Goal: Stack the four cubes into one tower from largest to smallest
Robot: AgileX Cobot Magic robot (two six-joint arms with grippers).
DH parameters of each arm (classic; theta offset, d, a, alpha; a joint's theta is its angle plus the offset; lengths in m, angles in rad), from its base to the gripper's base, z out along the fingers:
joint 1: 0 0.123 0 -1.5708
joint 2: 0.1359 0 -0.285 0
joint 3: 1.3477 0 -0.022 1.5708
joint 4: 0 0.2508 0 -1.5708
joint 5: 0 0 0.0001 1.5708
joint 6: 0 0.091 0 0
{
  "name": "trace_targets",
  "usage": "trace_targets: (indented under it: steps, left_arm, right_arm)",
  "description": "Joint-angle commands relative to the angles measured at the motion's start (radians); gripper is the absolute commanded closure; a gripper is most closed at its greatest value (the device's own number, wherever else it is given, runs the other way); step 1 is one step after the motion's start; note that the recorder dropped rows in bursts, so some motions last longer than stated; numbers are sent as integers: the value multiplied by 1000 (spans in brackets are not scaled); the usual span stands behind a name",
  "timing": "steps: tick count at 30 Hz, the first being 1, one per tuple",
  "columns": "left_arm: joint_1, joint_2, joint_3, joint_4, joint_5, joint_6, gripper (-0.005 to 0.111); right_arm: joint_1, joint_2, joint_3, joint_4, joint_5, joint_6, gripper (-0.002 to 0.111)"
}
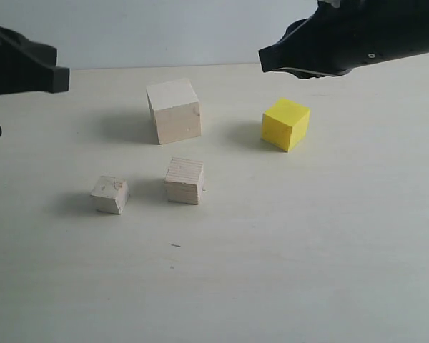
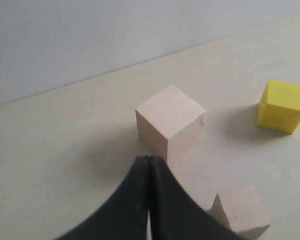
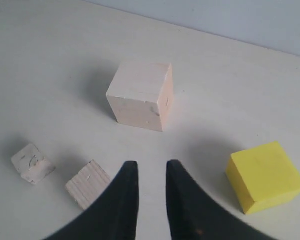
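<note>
Pale tabletop point(image 1: 307, 271): large smooth wooden cube point(image 1: 174, 111), bright yellow cube point(image 1: 285, 123), striped wooden cube point(image 1: 184, 181), small chipped wooden cube point(image 1: 110, 194), seemingly spaced for grasping. Left gripper point(image 2: 149, 159) closed; right gripper point(image 3: 151, 165) slightly parted, empty.

Large cube point(image 1: 174, 111), yellow cube point(image 1: 285, 123), striped cube point(image 1: 184, 181) and small cube point(image 1: 110, 194) stand apart, open table point(image 1: 307, 250) between.

No lettering, labels, brands, numbers or signs legible on the large wood cube point(image 1: 174, 111), yellow cube point(image 1: 285, 123), striped-grain cube point(image 1: 184, 181), small chipped cube point(image 1: 110, 194) or tabletop point(image 1: 307, 250).
</note>
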Motion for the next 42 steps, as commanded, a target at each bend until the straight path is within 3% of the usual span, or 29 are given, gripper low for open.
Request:
trace_targets:
  steps: [1, 5, 17, 21, 27, 31, 34, 39, 42]
  left_arm:
    - [-6, 22, -22, 3, -158, 4, 107]
    - [-6, 41, -22, 3, -297, -3, 107]
    - [-17, 203, -22, 43, -270, -37, 104]
    - [-53, 275, -35, 50, -254, -37, 84]
    - [-72, 412, -128, 96, -225, -23, 38]
    - [-72, 484, -200, 124, -209, -23, 31]
    - [-75, 537, -261, 120, -111, -35, 31]
    - [-104, 621, -393, -18, 181, -67, 31]
    - [-129, 659, -448, -94, 252, -64, 31]
  right_arm:
    - [-2, -23, -6, -44, 19, -7, 87]
    - [-2, -25, -6, -43, 19, -5, 87]
    - [-2, -25, -6, -48, 58, 12, 87]
    - [-2, -25, -6, -103, 62, 75, 87]
    - [-2, -25, -6, -244, 62, 209, 87]
    - [-2, -25, -6, -282, 71, 250, 87]
    - [-2, -25, -6, -282, 74, 250, 87]
    - [-2, -25, -6, -280, 74, 267, 87]
    - [-2, -25, -6, -280, 74, 267, 87]
